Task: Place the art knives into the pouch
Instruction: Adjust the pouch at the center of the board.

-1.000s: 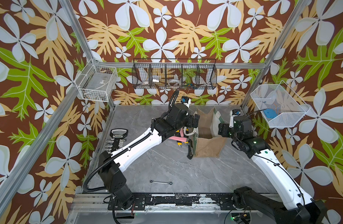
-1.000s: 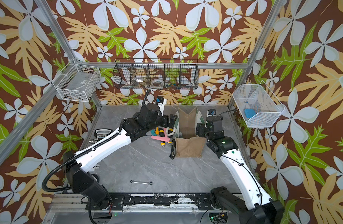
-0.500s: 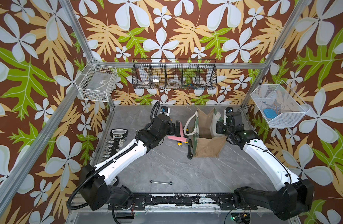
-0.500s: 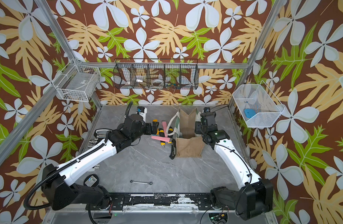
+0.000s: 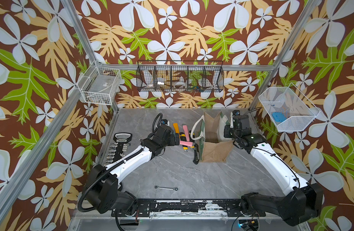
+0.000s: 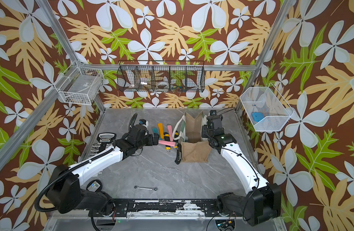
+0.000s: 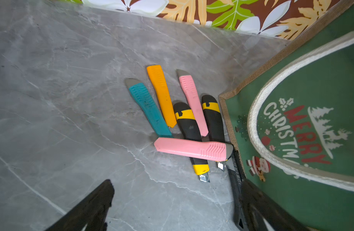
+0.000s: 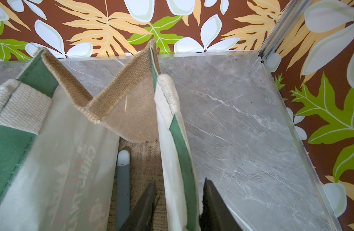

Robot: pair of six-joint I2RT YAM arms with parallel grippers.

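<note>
The pouch [image 5: 214, 148] [image 6: 194, 152] stands open at the back right of the table, its green print panel [image 7: 312, 90] facing left. Several art knives lie fanned against that side: a pink one [image 7: 190, 149] [image 5: 187, 143] across two black-and-yellow ones [image 7: 189, 128], beside teal [image 7: 148, 106] and orange [image 7: 162, 94]. A black knife [image 5: 196, 155] lies along the pouch's base. A grey knife [image 8: 123, 180] rests inside the pouch [image 8: 132, 84]. My left gripper [image 5: 175, 138] [image 7: 177, 186] hangs open and empty beside the fan. My right gripper [image 5: 226, 133] [image 8: 179, 181] straddles the pouch's right wall, inner finger slightly off it.
A socket set rail [image 5: 120, 148] lies at the table's left edge and a small wrench [image 5: 166, 188] near the front. Wire baskets hang on the back wall [image 5: 180, 80], the left post [image 5: 100, 88] and the right wall [image 5: 288, 112].
My left gripper has drawn back leftward from the pouch's rim, staying open. The right gripper's jaws have narrowed round the pouch's right wall.
</note>
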